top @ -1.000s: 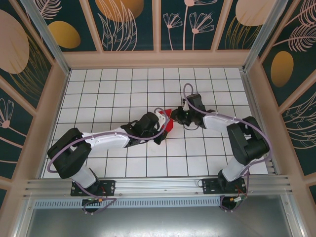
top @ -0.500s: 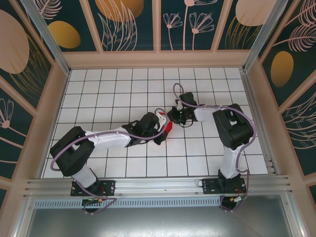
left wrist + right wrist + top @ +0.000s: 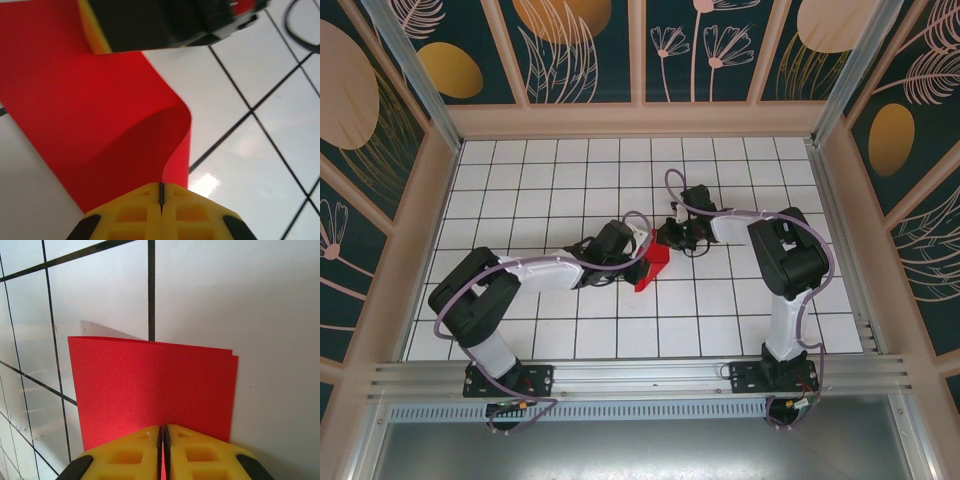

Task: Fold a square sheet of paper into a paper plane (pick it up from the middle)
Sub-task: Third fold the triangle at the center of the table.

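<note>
Since a second ago your left arm's wrist has pulled back left, so more of the square sheet of paper [image 3: 652, 268] shows. It's doubled over, near the middle of the table [image 3: 520, 180]. Left gripper [image 3: 161, 187] is pressed together on the sheet's curled edge. Right gripper [image 3: 163, 429] is pressed down on top of the sheet, its elbow drawn in toward the table's middle.

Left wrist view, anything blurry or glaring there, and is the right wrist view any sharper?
Left wrist view: the red paper looks soft, with a glare patch on the white tile. Right wrist view: the paper is crisp, casting a faint shadow above its top edge.
</note>
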